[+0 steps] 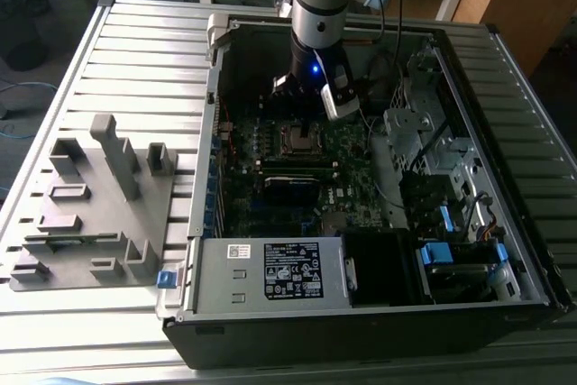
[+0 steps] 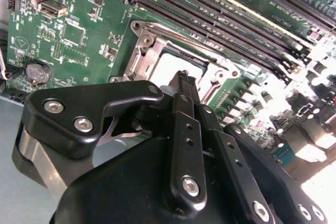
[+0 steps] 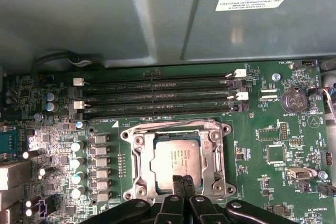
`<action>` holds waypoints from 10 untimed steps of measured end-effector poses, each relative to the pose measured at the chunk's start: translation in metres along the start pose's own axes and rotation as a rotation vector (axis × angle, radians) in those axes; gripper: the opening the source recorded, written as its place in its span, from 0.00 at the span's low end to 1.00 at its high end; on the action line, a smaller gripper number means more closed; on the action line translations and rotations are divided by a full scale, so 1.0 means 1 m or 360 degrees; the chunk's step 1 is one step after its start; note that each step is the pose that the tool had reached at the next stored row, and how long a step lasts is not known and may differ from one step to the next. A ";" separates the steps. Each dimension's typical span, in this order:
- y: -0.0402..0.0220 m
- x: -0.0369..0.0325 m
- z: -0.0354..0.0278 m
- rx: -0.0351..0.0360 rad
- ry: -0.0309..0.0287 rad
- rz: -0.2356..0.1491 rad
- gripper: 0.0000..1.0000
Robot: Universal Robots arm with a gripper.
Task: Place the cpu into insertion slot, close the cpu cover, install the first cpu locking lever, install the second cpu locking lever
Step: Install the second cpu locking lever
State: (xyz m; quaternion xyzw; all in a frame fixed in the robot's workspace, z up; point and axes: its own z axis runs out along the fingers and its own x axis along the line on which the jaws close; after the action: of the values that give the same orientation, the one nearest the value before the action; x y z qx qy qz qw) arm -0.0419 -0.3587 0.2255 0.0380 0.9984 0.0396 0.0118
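First wrist view: the cpu point(image 3: 178, 163) lies seated in the insertion slot point(image 3: 137, 141), with the cpu cover point(image 3: 212, 155) lying down around it as a silvery frame; the memory slots point(image 3: 157, 96) run at its 12 o'clock. The end effector point(image 3: 183, 183) has its fingers pressed together, holding nothing, tips poised at the chip's 6 o'clock edge. Placement appears done and the cover seemingly lowered, so the locking-lever step is probably in hand, calling for a fine push on a thin lever beside the frame. Exterior view shows the end effector point(image 1: 302, 105) over the socket inside the computer case point(image 1: 270, 313) on the bench point(image 1: 135, 60).
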 end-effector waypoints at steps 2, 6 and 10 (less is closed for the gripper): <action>0.0001 0.0000 0.0000 0.0000 -0.00001 0.0000 0.11; 0.0002 0.0000 0.0000 0.0000 -0.00001 0.0000 0.11; 0.0002 0.0000 0.0000 0.0000 0.00000 0.0000 0.11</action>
State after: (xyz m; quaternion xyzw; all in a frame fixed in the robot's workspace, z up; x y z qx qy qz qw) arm -0.0420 -0.3584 0.2255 0.0380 0.9984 0.0396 0.0118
